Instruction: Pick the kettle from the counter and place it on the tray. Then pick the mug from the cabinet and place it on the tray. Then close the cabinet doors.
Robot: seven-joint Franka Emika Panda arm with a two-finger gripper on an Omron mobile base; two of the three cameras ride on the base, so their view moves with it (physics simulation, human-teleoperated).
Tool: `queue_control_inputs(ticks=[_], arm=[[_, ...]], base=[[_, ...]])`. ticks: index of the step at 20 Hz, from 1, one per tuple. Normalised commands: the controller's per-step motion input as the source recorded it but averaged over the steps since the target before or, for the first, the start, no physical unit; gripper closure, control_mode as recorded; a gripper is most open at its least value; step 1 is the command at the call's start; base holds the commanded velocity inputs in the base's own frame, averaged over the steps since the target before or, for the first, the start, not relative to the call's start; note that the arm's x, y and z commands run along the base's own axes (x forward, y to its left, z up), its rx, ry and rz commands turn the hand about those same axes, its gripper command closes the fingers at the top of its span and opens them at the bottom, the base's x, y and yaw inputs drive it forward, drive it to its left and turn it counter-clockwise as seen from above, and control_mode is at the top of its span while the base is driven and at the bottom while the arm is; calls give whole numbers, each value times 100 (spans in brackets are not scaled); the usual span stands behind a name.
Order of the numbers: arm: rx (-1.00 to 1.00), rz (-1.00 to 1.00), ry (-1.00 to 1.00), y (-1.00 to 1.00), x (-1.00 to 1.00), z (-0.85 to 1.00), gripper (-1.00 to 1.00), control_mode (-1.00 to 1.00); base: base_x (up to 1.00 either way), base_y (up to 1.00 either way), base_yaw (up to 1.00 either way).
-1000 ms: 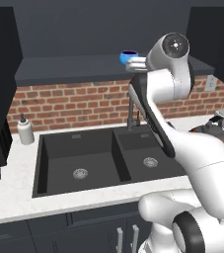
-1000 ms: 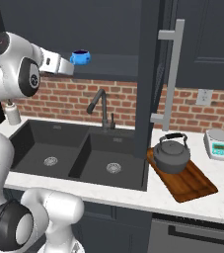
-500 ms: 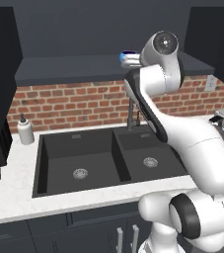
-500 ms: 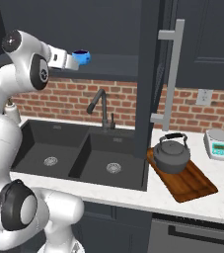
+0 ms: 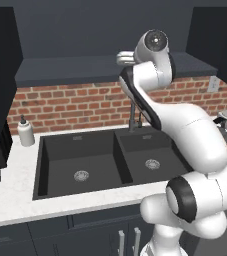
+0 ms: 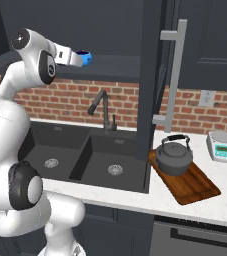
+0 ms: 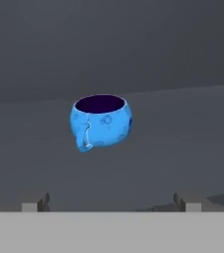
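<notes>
On the cabinet (image 6: pixel 116 64) shelf stands the small blue mug (image 7: pixel 101 122), upright, its handle turned toward me. My gripper (image 7: pixel 111 202) is open, level with the shelf and a short way in front of the mug (image 6: pixel 86 58), not touching it. From the left base view, my gripper (image 5: pixel 123 58) reaches into the cabinet (image 5: pixel 70 72). The dark grey kettle (image 6: pixel 174 156) sits on the wooden tray (image 6: pixel 197 189) on the white counter (image 6: pixel 205 212). A tall cabinet door (image 6: pixel 154 85) with a grey handle (image 6: pixel 173 75) stands open, edge on.
A dark double sink (image 5: pixel 87 165) with a faucet (image 5: pixel 133 118) lies below the cabinet. A white pump bottle (image 5: pixel 25 133) stands at the left, a small scale (image 6: pixel 223 147) at the right wall. Another open door (image 5: pixel 0 85) hangs at the far left.
My arm has swung so the hand sits closer to the mug and now covers it in the left base view. The kettle, tray and doors have not moved.
</notes>
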Motion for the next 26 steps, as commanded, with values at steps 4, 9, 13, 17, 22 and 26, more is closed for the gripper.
queue_control_inputs(ticks=[4,9,13,17,22,26], arm=[[0,0,0,19,20,-10,-100,-100],[0,0,0,6,25,-7,-100,-100],[0,-5,0,0,37,-5,-100,-100],[0,-2,0,0,38,-3,-100,-100],[0,-3,0,0,25,0,-100,-100],[0,-2,0,0,24,0,-100,-100]], base=[[0,0,0],[0,0,0],[0,0,0],[0,0,0],[0,0,0],[0,0,0]])
